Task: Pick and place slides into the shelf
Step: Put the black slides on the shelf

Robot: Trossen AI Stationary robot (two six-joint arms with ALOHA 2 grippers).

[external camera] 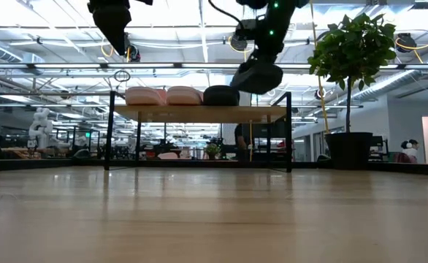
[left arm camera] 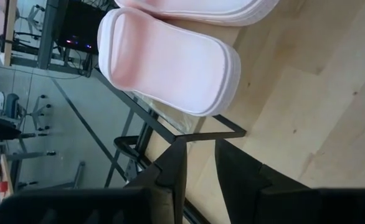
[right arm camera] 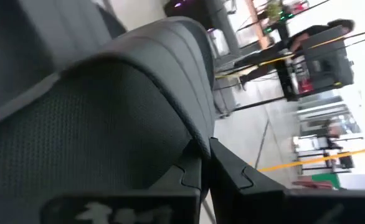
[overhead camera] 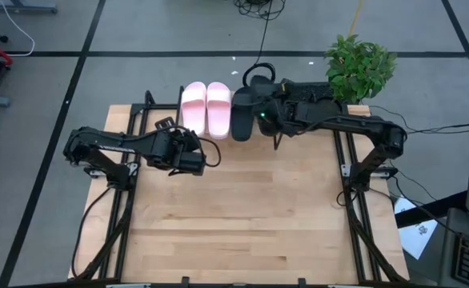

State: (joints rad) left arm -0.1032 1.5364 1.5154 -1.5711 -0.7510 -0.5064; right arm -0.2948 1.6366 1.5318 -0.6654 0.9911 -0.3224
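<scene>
While the high view looks straight down, two pink slides (overhead camera: 206,109) lie side by side on the shelf (overhead camera: 164,122) at twelve o'clock on the table (overhead camera: 242,216), with a black slide (overhead camera: 242,117) just beside them toward three o'clock. The right gripper (overhead camera: 260,120) sits at that black pair; the left gripper (overhead camera: 196,152) hovers just toward six o'clock of the pink ones.

From the low view, the second black slide (external camera: 258,76) hangs tilted above the shelf's three o'clock end, clamped by the right gripper.

Through the left wrist view, the left fingers (left arm camera: 173,171) stand narrowly parted and empty.

Through the right wrist view, the fingertips (right arm camera: 198,168) pinch the black slide's edge.
</scene>
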